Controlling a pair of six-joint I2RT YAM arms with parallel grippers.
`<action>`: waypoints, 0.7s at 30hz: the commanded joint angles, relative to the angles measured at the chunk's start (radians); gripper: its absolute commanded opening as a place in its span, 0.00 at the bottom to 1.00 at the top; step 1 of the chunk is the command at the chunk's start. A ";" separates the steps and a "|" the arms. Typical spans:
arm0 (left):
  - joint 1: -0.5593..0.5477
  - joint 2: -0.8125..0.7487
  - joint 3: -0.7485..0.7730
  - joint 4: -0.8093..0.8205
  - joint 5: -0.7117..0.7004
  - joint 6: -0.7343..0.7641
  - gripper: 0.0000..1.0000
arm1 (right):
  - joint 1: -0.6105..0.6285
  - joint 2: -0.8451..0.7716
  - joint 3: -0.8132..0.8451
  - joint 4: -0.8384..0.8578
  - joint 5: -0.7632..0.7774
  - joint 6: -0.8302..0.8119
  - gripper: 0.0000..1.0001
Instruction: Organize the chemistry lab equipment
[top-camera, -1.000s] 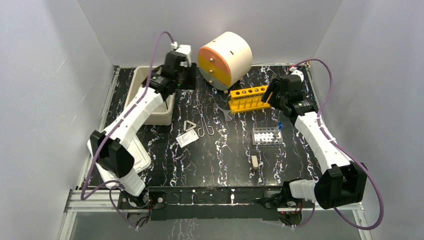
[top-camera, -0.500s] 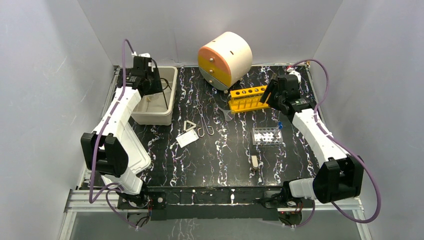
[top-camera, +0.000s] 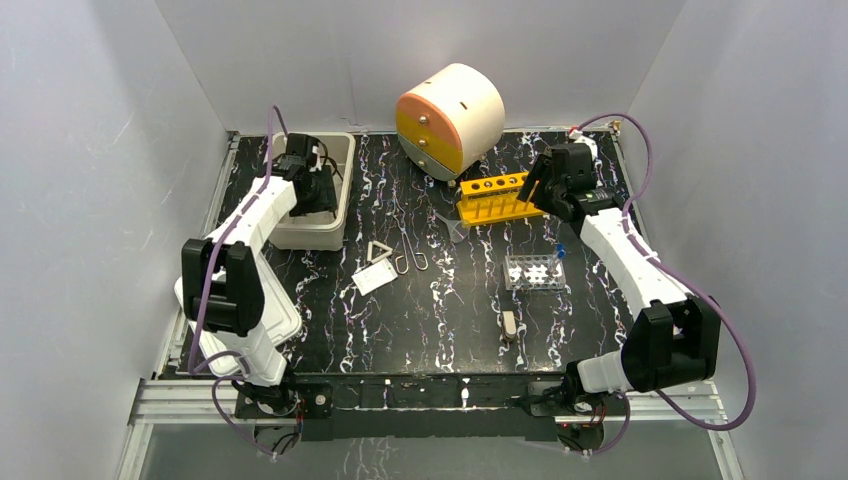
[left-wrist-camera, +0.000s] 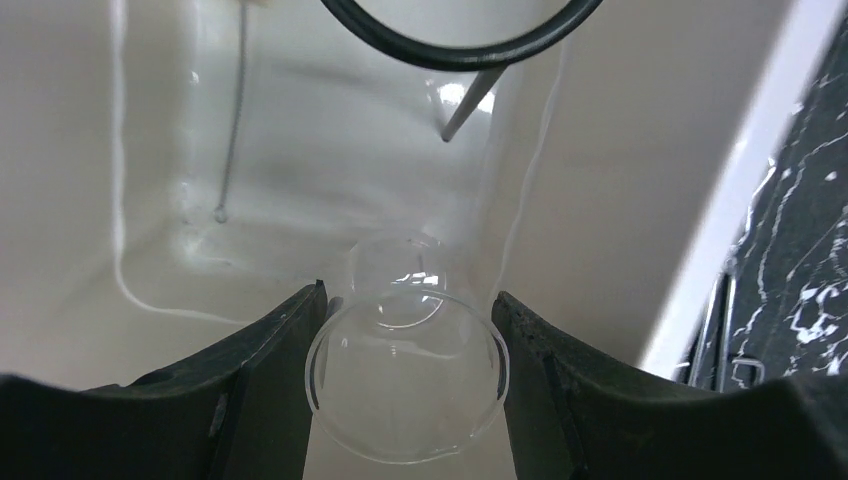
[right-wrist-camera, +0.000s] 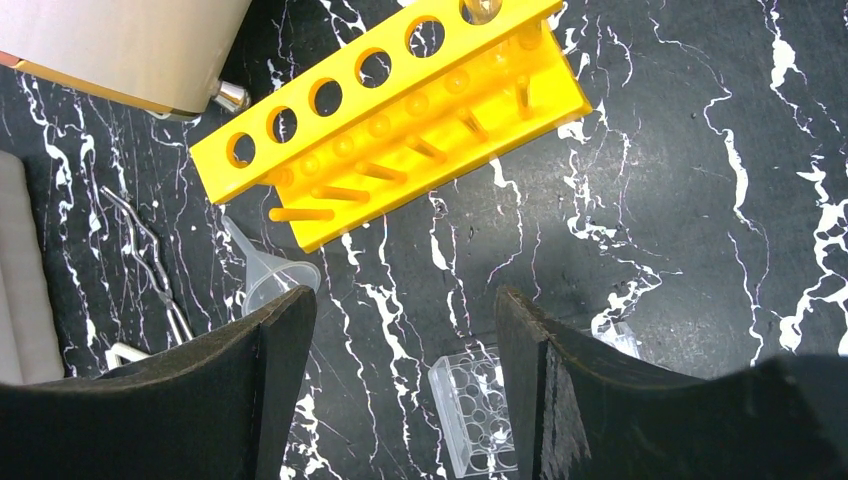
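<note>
**Beaker gripped inside the tub; right fingers spread and empty**

We see the left fingers (left-wrist-camera: 270, 380) pinching the clear glass beaker (left-wrist-camera: 405, 400), its rim touching both inner faces. They sit inside the white tub (left-wrist-camera: 620, 150). The glass is so transparent that we cannot tell whether it touches the tub's floor. Beyond the fingertips lies the black ring (left-wrist-camera: 460, 50), its far half cut off by the frame edge. A thin metal rod (left-wrist-camera: 470, 100) slants below it, and we cannot tell whether the two join.

The right fingers (right-wrist-camera: 270, 380) are spread wide with nothing between them, above the surface (right-wrist-camera: 700, 200). Beyond their tips stands a yellow rack (right-wrist-camera: 400, 110). The clear funnel (right-wrist-camera: 270, 280) lies just off one fingertip, near the rack's corner. Outside that finger are the thin metal tongs (right-wrist-camera: 150, 260). Only a corner of the metal triangle (right-wrist-camera: 120, 352) shows. A clear well tray (right-wrist-camera: 480, 410) between the fingers is partly hidden.
</note>
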 joint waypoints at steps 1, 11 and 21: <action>0.011 0.017 -0.023 0.025 0.073 0.016 0.41 | -0.004 0.008 0.061 0.045 0.017 -0.011 0.74; 0.012 0.087 0.005 0.079 0.182 -0.022 0.41 | -0.005 0.012 0.055 0.052 0.000 -0.007 0.74; 0.012 0.120 0.021 0.114 0.202 -0.090 0.45 | -0.005 0.012 0.046 0.058 -0.018 0.001 0.74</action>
